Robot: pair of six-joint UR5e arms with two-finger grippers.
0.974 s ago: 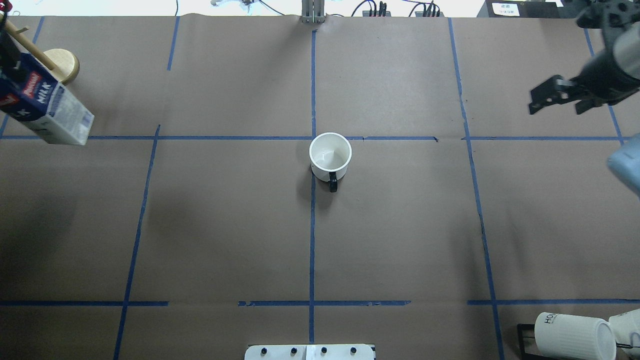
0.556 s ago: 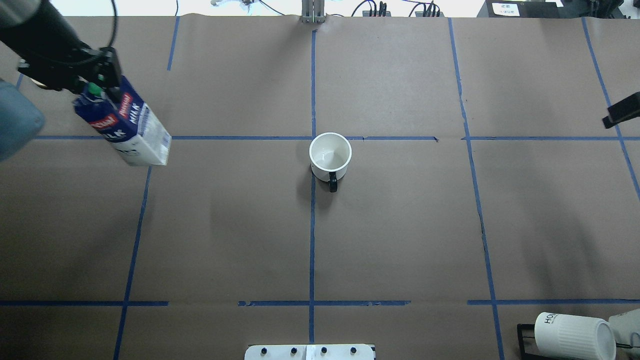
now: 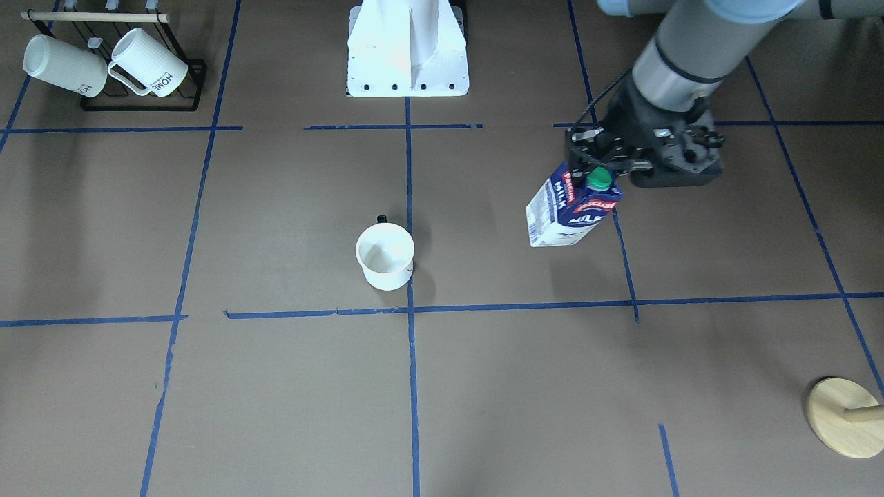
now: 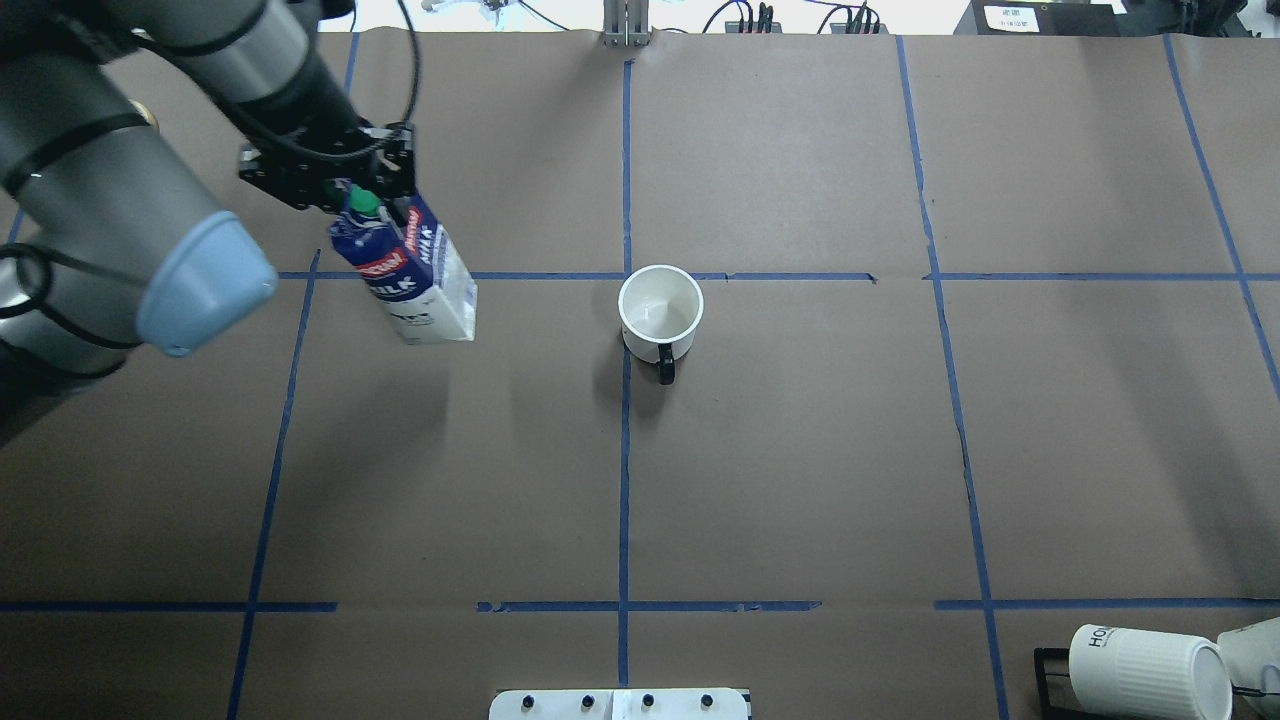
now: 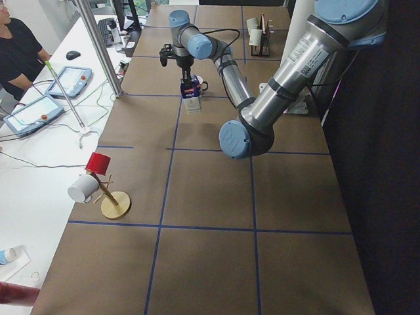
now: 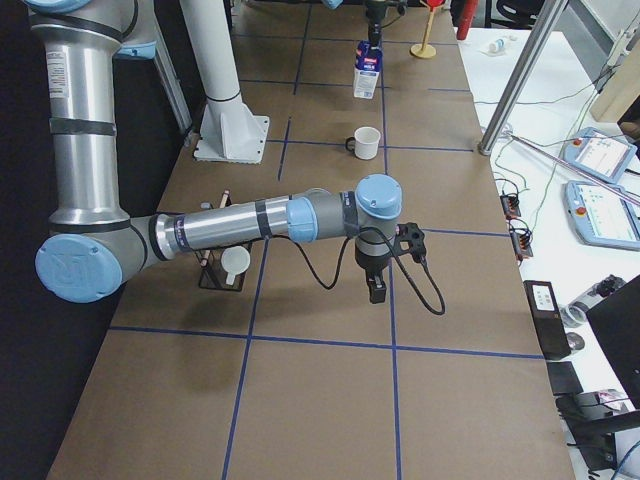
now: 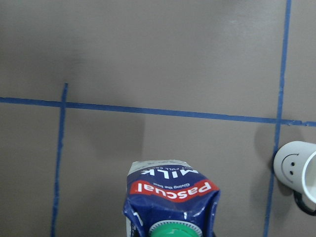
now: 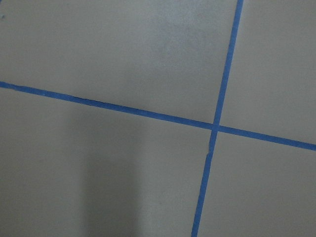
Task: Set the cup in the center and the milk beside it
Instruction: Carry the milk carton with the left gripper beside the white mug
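Observation:
The cup (image 4: 660, 315), a small white mug with a black handle, stands upright at the centre (image 4: 627, 276) where the blue tape lines cross. It also shows in the front view (image 3: 385, 257), and its smiley face shows in the left wrist view (image 7: 295, 169). My left gripper (image 4: 365, 195) is shut on the top of the milk (image 4: 418, 272) and holds the carton tilted above the table, left of the cup. The milk also shows in the front view (image 3: 570, 214). My right gripper (image 6: 376, 293) shows only in the exterior right view, so I cannot tell whether it is open or shut.
A black rack with ribbed white "HOME" mugs (image 3: 103, 65) stands at the robot's near right corner. A wooden stand (image 3: 842, 417) sits at the far left. The robot's white base (image 3: 407, 52) is at the near edge.
My left arm has carried the milk from the far left edge to the right, towards the cup. My right gripper has left the overhead view. The cup has not moved.

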